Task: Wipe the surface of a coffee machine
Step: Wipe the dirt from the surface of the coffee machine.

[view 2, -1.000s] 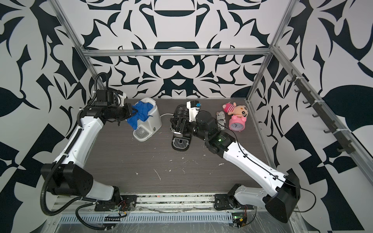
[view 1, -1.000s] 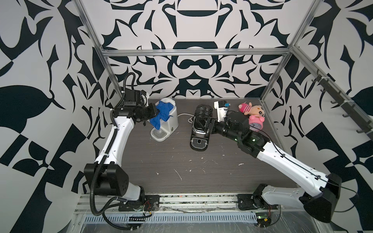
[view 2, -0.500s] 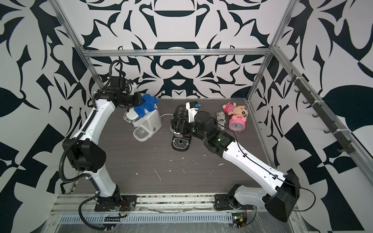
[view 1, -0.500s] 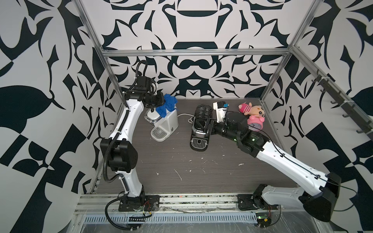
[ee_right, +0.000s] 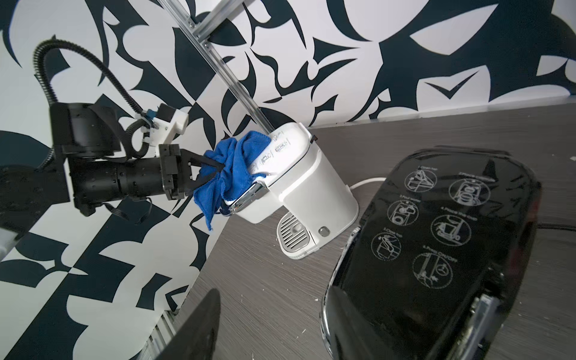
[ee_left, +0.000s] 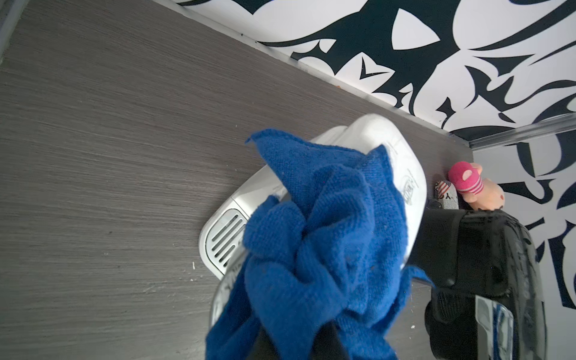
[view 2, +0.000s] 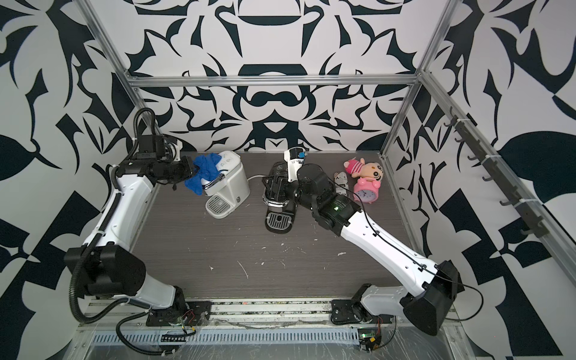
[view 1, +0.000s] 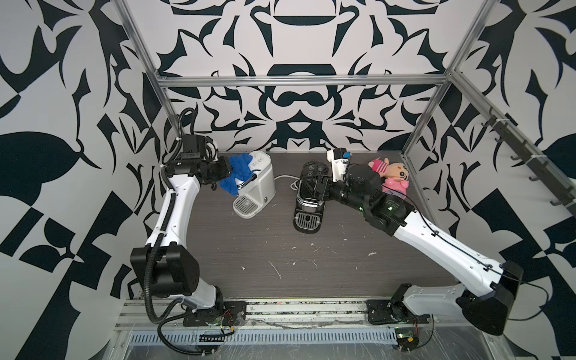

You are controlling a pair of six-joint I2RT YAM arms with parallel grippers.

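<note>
Left end effector pinches the blue cloth against the white coffee machine, far left on the table. Best to press evenly, sweeping its lid. Right end effector, jaws parted, flanks the black coffee machine.

From where I stand, the left arm climbs from its base at the near edge to a sharp elbow bend, and the short black forearm points level inward. Its left hand is clamped tight on a bunched blue cloth. The right arm stretches long and low from the near right corner, its wrist rolled sideways. The right hand has its jaws spread apart; one finger looks dark and blurred in the right wrist view
</note>
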